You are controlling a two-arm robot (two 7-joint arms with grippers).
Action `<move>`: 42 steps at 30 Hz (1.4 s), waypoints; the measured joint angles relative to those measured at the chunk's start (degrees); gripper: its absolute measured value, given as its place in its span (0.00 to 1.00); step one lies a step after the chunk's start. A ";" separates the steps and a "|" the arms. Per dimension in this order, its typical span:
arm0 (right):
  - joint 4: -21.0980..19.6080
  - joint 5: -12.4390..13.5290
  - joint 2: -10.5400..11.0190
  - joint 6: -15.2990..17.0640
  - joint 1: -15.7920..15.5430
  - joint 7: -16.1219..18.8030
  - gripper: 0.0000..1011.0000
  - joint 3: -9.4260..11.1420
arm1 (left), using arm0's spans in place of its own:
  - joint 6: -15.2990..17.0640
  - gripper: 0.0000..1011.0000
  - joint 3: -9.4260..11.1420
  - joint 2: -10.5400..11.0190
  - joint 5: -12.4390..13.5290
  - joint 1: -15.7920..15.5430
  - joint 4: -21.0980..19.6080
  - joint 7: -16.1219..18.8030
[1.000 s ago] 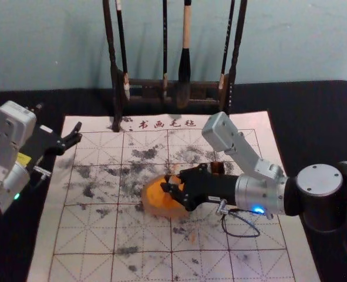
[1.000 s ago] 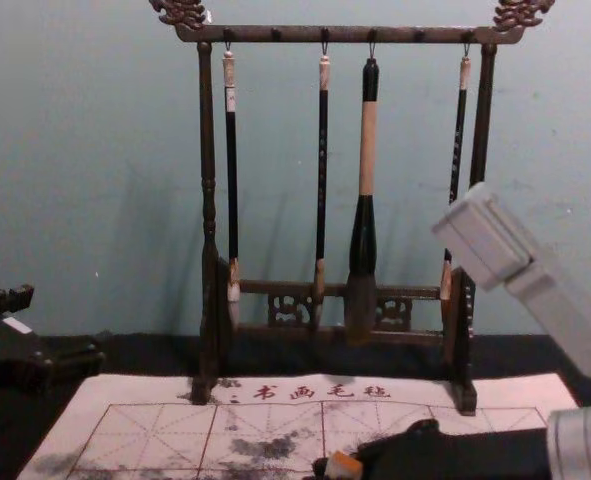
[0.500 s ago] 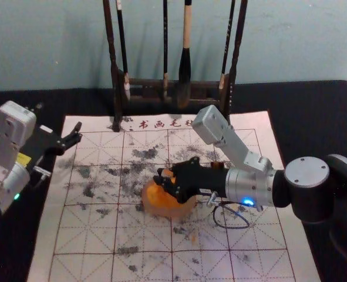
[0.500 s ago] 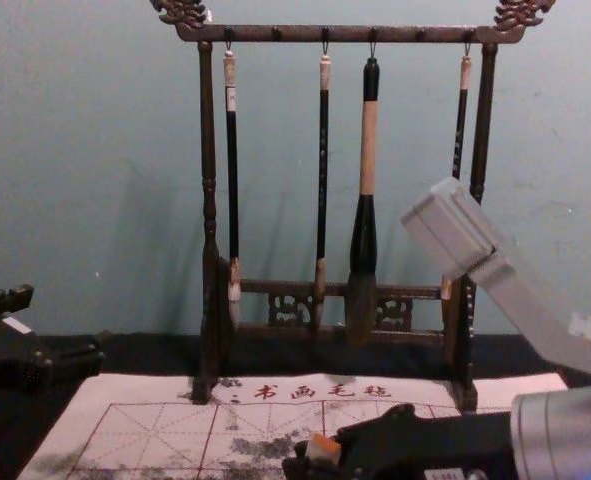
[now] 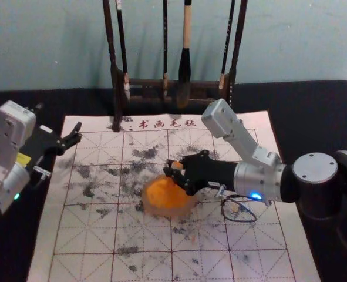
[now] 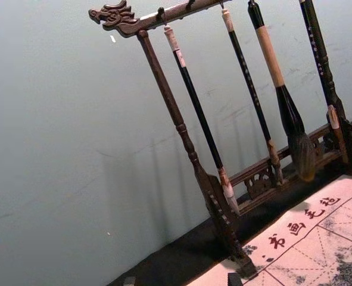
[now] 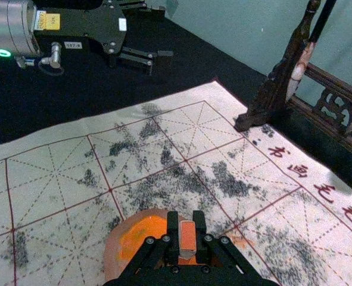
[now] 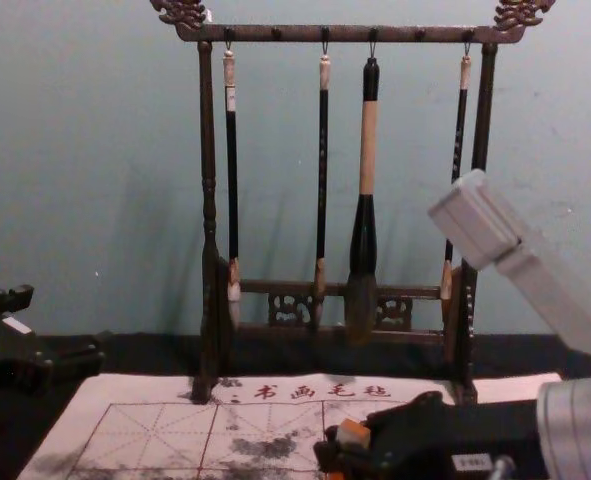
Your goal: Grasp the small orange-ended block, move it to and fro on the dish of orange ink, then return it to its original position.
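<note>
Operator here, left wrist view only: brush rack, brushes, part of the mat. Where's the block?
Observer: Gripped in the right pincer, the block clamped between its two fingers.

Operator: And the dish?

Observer: The dish sits on the mat, orange ink spread inside. In the head view the block appears at the dish's far rim.

Operator: Is it touching the ink? And where's my left pincer?

Observer: Can't tell whether it touches. The left pincer is near the mat's far left corner, well away from the dish.
</note>
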 joint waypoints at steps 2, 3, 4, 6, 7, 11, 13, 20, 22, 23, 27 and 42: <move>-0.75 0.03 0.60 0.15 -0.50 0.03 0.11 0.20 | 0.00 0.99 0.00 0.00 0.00 0.00 0.00 0.00; -1.27 0.08 1.00 0.25 -0.86 0.09 0.11 0.30 | 0.00 0.99 0.00 0.00 0.00 0.00 0.00 0.00; -1.56 0.12 1.25 0.30 -1.07 0.13 0.11 0.36 | 0.00 0.99 0.00 0.00 0.00 0.00 0.00 0.00; -2.17 0.20 1.69 0.39 -1.47 0.19 0.11 0.47 | 0.00 0.99 0.00 0.00 0.00 0.00 0.00 0.00; -2.78 0.32 2.07 0.46 -1.86 0.26 0.11 0.58 | 0.00 0.99 0.00 0.00 0.00 0.00 0.00 0.00; -3.76 0.60 2.66 0.60 -2.54 0.48 0.11 0.68 | 0.00 0.99 0.00 0.00 0.00 0.00 0.00 0.00; -4.67 0.87 3.17 0.73 -3.15 0.72 0.11 0.69 | 0.00 0.99 0.00 0.00 0.00 0.00 0.00 0.00; -5.48 1.19 3.51 0.88 -3.68 1.20 0.11 0.22 | 0.00 0.99 0.00 0.00 0.00 0.00 0.00 0.00; -5.48 1.22 3.39 0.88 -3.67 1.24 0.11 0.05 | 0.00 0.99 0.00 0.00 0.00 0.00 0.00 0.00; -5.47 1.23 3.29 0.89 -3.63 1.28 0.11 -0.06 | 0.00 0.99 0.00 0.00 0.00 0.00 0.00 0.00; -4.99 1.29 2.57 0.89 -3.09 1.54 0.11 -0.58 | 0.00 0.99 0.00 0.00 0.00 0.00 0.00 0.00; -1.18 0.85 -0.09 0.25 -0.25 1.70 0.11 -1.88 | 0.00 0.99 0.00 0.00 0.00 0.00 0.00 0.00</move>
